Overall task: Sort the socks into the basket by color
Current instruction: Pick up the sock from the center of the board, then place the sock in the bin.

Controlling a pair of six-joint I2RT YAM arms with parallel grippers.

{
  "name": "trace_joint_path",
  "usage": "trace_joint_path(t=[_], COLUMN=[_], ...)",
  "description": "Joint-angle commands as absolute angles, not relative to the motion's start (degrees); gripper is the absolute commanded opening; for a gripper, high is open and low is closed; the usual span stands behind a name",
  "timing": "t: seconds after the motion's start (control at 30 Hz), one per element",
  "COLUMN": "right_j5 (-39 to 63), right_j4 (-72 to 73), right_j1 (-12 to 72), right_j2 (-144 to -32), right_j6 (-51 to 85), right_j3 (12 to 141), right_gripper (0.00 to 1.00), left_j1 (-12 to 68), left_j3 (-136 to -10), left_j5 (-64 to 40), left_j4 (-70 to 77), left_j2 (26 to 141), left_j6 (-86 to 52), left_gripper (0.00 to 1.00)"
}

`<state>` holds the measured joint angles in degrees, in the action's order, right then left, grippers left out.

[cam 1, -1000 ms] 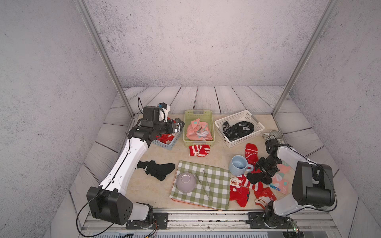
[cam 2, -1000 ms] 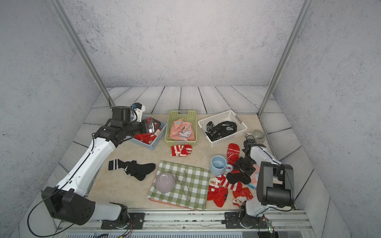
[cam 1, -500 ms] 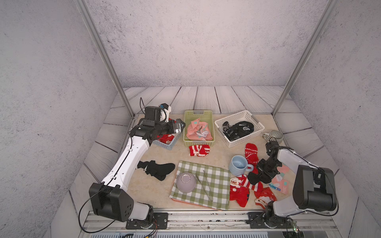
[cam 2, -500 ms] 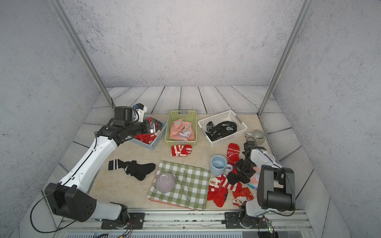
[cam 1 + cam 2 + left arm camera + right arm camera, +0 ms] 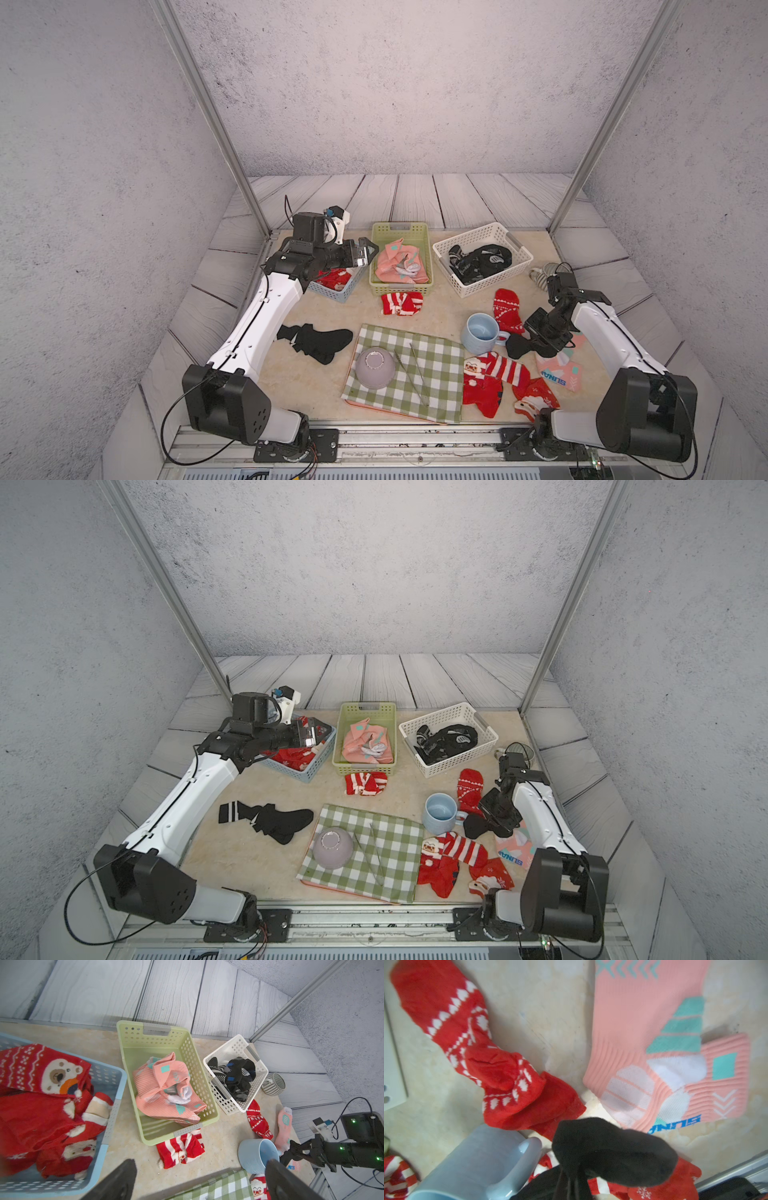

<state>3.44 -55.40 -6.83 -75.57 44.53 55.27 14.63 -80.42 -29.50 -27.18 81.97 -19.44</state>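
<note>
Gripping a black sock (image 5: pixel 612 1151), the right pincer (image 5: pixel 530 341) is closed on it beside the mug (image 5: pixel 480 332), among loose socks (image 5: pixel 500 370) on the surface (image 5: pixel 374 318). Left pincer (image 5: pixel 368 252) hangs wide open near the blue basket (image 5: pixel 117 1086) holding red socks (image 5: pixel 41 1109).

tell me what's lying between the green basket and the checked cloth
a crumpled red-and-white striped sock, close against the green basket and apart from the checked cloth; it shows in both top views
</note>
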Motion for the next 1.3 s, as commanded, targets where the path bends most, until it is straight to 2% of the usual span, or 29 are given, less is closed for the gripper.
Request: trace_joint_path(t=[0.0, 0.33, 0.57, 0.9, 1.17, 1.27], right_j5=[3.54, 10.57, 14.84, 15.10, 13.52, 12.89], right_j4=[-56.52, -54.07, -52.56, -51.68, -49.80, -50.45], right_j1=[-7.00, -6.11, -2.58, 0.48, 1.65, 1.93], right_j2=[-74.24, -77.73, -89.81, -114.11, -127.08, -130.38], right_j6=[42.19, 34.42, 29.55, 23.19, 21.40, 21.09], right_j3=[58.40, 72.21, 89.01, 109.85, 116.38, 117.49], right_gripper=[0.00, 0.00, 0.00, 0.00, 0.00, 0.00], left_j1=[16.02, 19.52, 21.44, 21.88, 21.88, 21.80], left_j3=[-82.13, -83.71, -84.68, -83.00, -81.80, -80.84], left_j5=[-33.12, -38.78, -37.25, -25.71, -13.97, -12.44], left_j4=[-24.40, -21.62, -22.25, -28.37, -36.35, -38.78], left_j2=[82.81, 85.73, 87.10, 85.14, 82.48, 81.66], left_j6=[-18.09, -15.91, -15.48, -13.67, -15.74, -16.55], left_gripper=[1.00, 1.00, 1.00, 1.00, 1.00, 1.00])
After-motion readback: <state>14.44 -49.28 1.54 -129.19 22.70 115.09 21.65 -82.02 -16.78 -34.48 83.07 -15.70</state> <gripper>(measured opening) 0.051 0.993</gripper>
